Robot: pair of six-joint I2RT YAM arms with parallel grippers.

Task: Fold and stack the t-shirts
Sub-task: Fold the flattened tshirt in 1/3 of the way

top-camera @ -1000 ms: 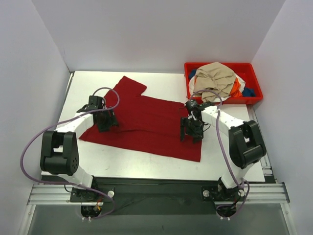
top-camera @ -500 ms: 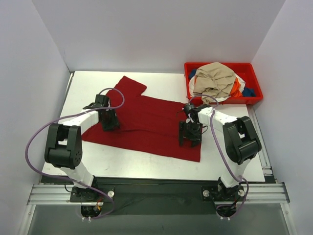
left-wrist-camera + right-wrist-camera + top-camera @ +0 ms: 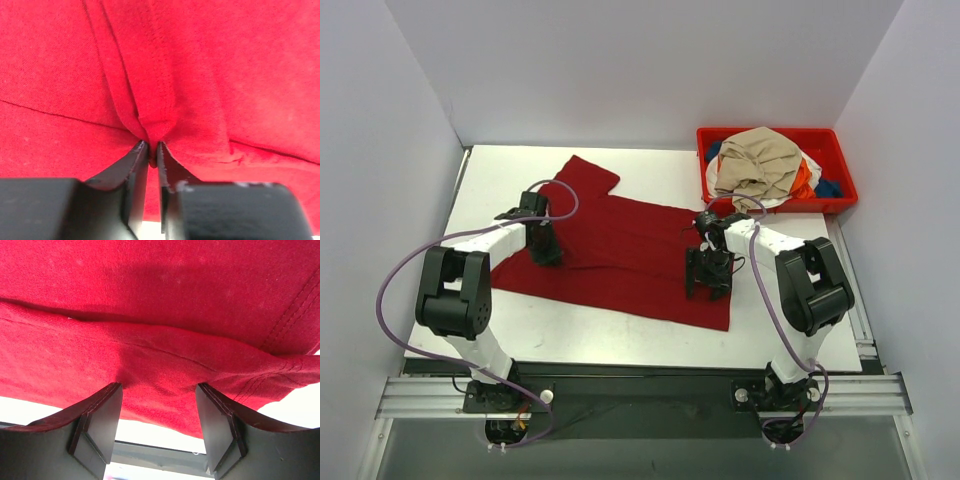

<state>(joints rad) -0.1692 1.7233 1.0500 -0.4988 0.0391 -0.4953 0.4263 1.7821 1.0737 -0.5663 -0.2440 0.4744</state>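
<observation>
A dark red t-shirt [image 3: 620, 250] lies spread across the white table [image 3: 570, 325]. My left gripper [image 3: 545, 250] presses down on its left part and is shut on a pinched ridge of the red cloth [image 3: 155, 127], held between the two fingers [image 3: 132, 165]. Over the shirt's right part my right gripper [image 3: 708, 280] stands open, fingertips touching the cloth [image 3: 160, 355] with a wide gap between them. More t-shirts, tan [image 3: 760, 160], orange [image 3: 803, 180], white and blue, lie heaped in the bin.
A red plastic bin [image 3: 840, 195] stands at the back right corner of the table. White walls close in the back and both sides. The shirt's lower right corner [image 3: 720, 318] lies near the table's front edge.
My left gripper slid slightly right along the shirt and closed, pinching a fold of red cloth. My right gripper lowered a little over the shirt, still open.
</observation>
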